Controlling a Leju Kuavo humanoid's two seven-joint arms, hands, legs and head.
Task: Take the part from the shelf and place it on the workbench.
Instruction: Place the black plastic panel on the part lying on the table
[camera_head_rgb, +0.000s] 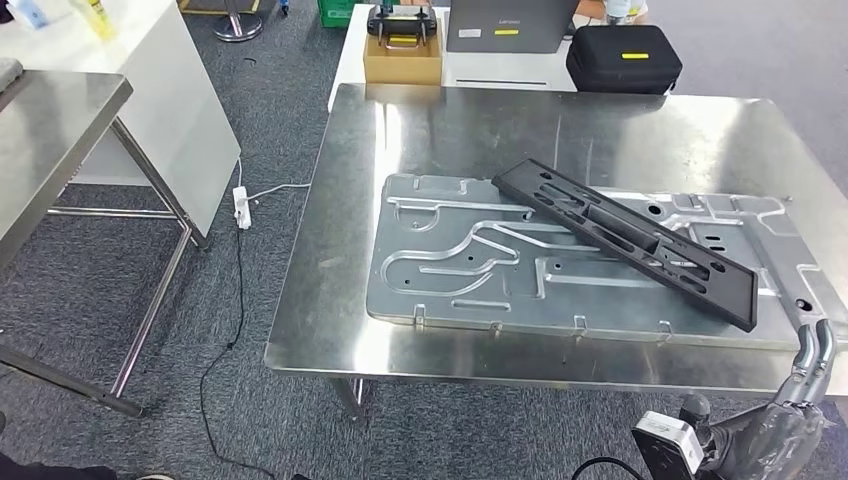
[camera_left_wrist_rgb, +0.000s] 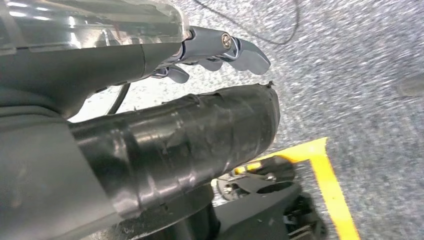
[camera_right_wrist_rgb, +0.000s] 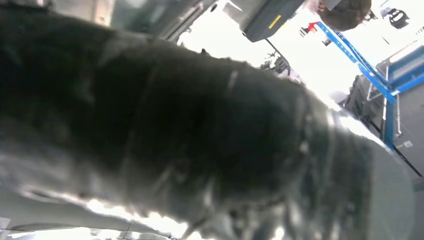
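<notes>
A long black plastic part (camera_head_rgb: 628, 237) with slots lies slanted across a large grey metal plate (camera_head_rgb: 470, 270) on the steel workbench (camera_head_rgb: 340, 300). My right hand (camera_head_rgb: 808, 375) stands at the workbench's near right corner, below the part's near end, fingers raised and apart, holding nothing. In the right wrist view its dark thumb (camera_right_wrist_rgb: 200, 130) is close and blurred. In the left wrist view my left hand (camera_left_wrist_rgb: 165, 120) hangs over grey carpet, its silver fingers (camera_left_wrist_rgb: 235, 50) only slightly bent and its dark thumb stretched out, with nothing in it.
Behind the workbench are a cardboard box (camera_head_rgb: 402, 50), a grey laptop (camera_head_rgb: 510, 25) and a black case (camera_head_rgb: 622, 58). A second steel table (camera_head_rgb: 50, 140) stands at the left, with a power strip (camera_head_rgb: 241, 207) and cable on the carpet. Yellow floor tape (camera_left_wrist_rgb: 330, 185) lies below my left hand.
</notes>
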